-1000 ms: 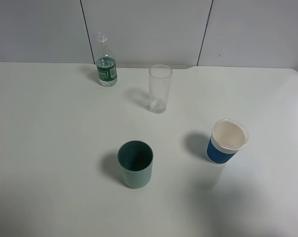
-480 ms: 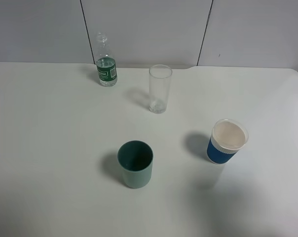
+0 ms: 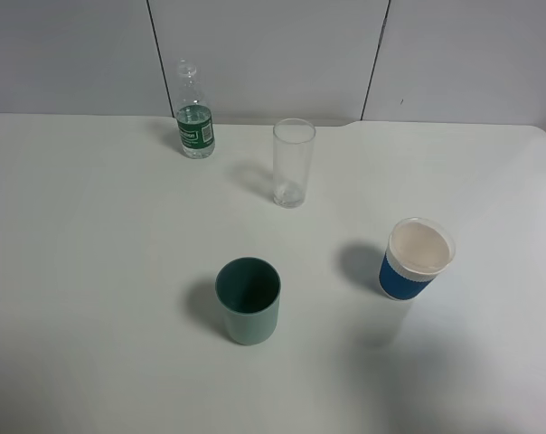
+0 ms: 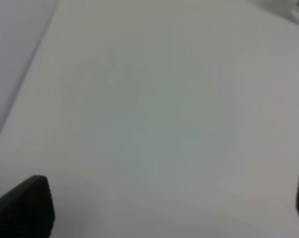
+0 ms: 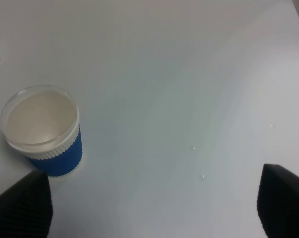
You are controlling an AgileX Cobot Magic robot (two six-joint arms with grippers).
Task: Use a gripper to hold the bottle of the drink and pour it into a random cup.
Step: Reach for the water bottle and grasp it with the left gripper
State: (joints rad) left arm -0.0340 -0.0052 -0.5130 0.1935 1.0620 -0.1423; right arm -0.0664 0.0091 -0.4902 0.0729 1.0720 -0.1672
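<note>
Nothing has shifted in the last second. Our bottle of the drink (image 3: 194,117) stands upright on the counter (image 3: 92,271), well ahead of the left pincer (image 4: 164,203), whose jaws stand wide over bare surface. Our right pincer (image 5: 152,201) is also wide and empty, with a blue cup (image 5: 43,131) close ahead. We judge the task unstarted: grasping, carrying to the clear cup (image 3: 294,163) and pouring all remain.
</note>
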